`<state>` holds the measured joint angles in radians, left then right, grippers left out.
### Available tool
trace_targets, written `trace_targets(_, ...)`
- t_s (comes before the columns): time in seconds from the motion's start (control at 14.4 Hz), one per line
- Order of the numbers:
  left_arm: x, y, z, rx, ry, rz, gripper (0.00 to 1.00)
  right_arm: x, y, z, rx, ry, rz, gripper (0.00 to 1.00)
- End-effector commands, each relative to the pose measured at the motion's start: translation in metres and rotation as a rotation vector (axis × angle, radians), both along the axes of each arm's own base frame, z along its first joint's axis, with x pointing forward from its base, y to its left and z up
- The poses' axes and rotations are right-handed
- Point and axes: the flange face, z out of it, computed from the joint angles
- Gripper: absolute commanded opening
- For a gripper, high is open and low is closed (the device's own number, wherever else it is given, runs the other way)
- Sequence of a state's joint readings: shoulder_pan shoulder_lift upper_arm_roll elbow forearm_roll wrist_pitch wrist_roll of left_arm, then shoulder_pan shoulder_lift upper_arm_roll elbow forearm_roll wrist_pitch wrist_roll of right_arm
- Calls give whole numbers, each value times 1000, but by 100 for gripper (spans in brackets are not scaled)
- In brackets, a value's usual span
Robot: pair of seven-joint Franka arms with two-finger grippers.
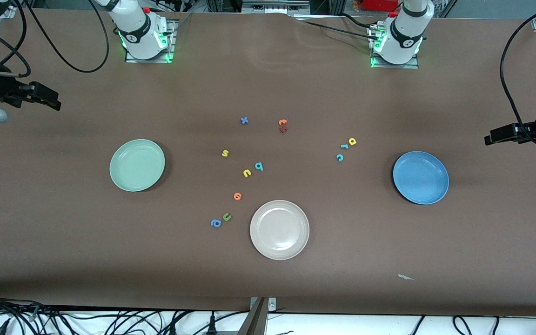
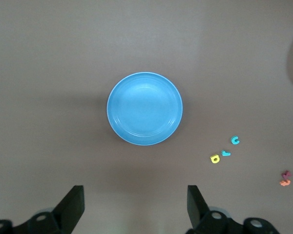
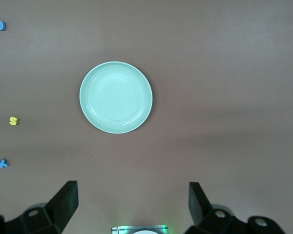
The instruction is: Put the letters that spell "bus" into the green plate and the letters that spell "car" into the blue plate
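The green plate (image 1: 137,165) (image 3: 115,97) and the blue plate (image 1: 420,177) (image 2: 144,108) hold nothing. Mid-table lie the yellow "s" (image 1: 225,153) (image 3: 13,120), the yellow "u" (image 1: 247,173) and the teal "b" (image 1: 259,166). Closer to the blue plate sit the yellow "a" (image 1: 352,141) (image 2: 215,159), the teal "r" (image 1: 345,146) (image 2: 226,154) and the teal "c" (image 1: 340,157) (image 2: 235,141). My right gripper (image 1: 56,103) (image 3: 132,197) hangs open and holds nothing, high over the right arm's end of the table. My left gripper (image 1: 489,139) (image 2: 136,200) is likewise open with nothing in it, high over the left arm's end.
A cream-white plate (image 1: 279,229) lies nearest the front camera. Spare letters: orange round one (image 1: 237,196), olive "u" (image 1: 226,217), blue "a" (image 1: 216,223), blue "x" (image 1: 244,120), an orange (image 1: 282,122) and a red one (image 1: 283,130). A white scrap (image 1: 405,277) lies near the front edge.
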<state>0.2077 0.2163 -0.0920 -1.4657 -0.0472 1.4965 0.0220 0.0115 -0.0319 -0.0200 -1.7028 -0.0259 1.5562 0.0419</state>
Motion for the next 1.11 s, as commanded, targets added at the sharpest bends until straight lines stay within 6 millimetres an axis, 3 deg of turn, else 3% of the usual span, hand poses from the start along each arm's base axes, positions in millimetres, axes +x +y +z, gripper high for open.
trace_targets(0.0,-2,1,5,38,8,-8,100,0,-3,3,-13,8,-4,100)
trace_targets(0.56,-1,1,7,65,6,-10,100,0,-5,-3,-7,27,-5,100)
trace_targets(0.7,-1,-1,7,61,6,-8,100,1,-4,-12,-3,59,11,100)
trace_targets(0.84,-1,0,8,56,4,-1,100,-1,15,-31,3,152,44,100)
trace_targets(0.98,-1,-3,7,50,3,-4,100,9,64,-58,-9,190,112,100)
trace_targets(1.04,0,-14,1,47,16,-22,100,15,90,-80,-8,213,145,100)
